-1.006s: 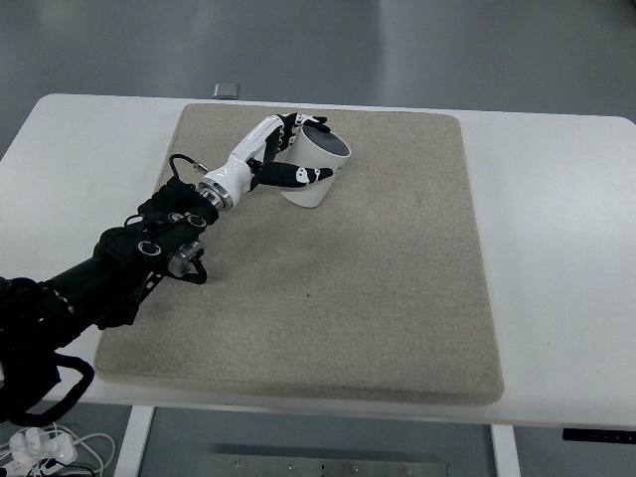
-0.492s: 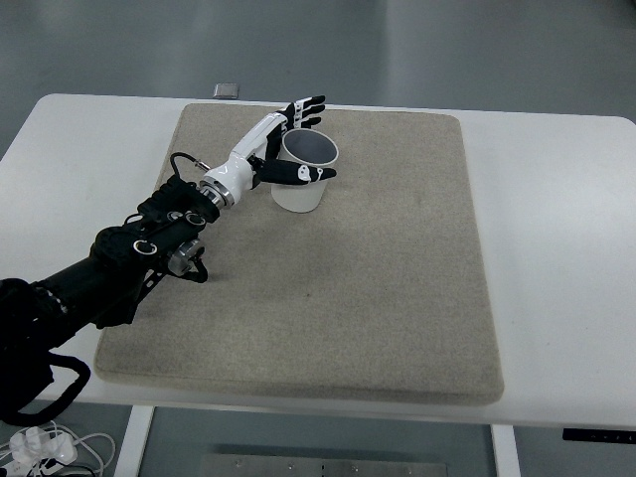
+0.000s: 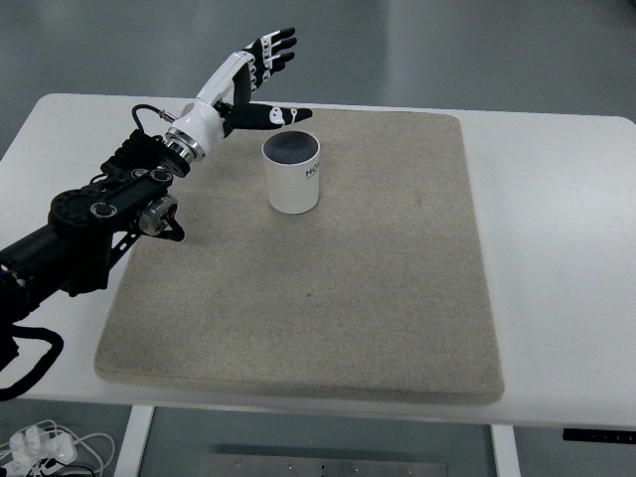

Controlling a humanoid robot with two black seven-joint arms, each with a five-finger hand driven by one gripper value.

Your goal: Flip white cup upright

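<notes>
- Cables (image 3: 45,445) lie in a white tangle at the bottom left corner, below the table edge and partly cut off by the frame.
- A dark strip (image 3: 598,435) under the table's near right edge is clipped by the frame; what it is cannot be made out.
- The white table (image 3: 556,248) runs past the picture on the right, and its near legs show only as stubs.
- A beige mat (image 3: 328,298) covers most of the tabletop; its near half is bare.
- The left arm (image 3: 94,224), black and jointed, enters from the left edge, its shoulder end lost off frame, and crosses the mat's left border.
- The white cup (image 3: 293,175) stands upright on the far half of the mat, mouth up, dark inside; small dark print on its side is too small to read.
- The left hand (image 3: 248,79) hovers above and beyond the cup, clear of it, fingers (image 3: 276,48) spread and holding nothing, the thumb (image 3: 283,115) pointing right just past the cup's rim.
- The fingertips reach beyond the table's far edge, over the grey floor (image 3: 447,45).
- The right arm does not show.
</notes>
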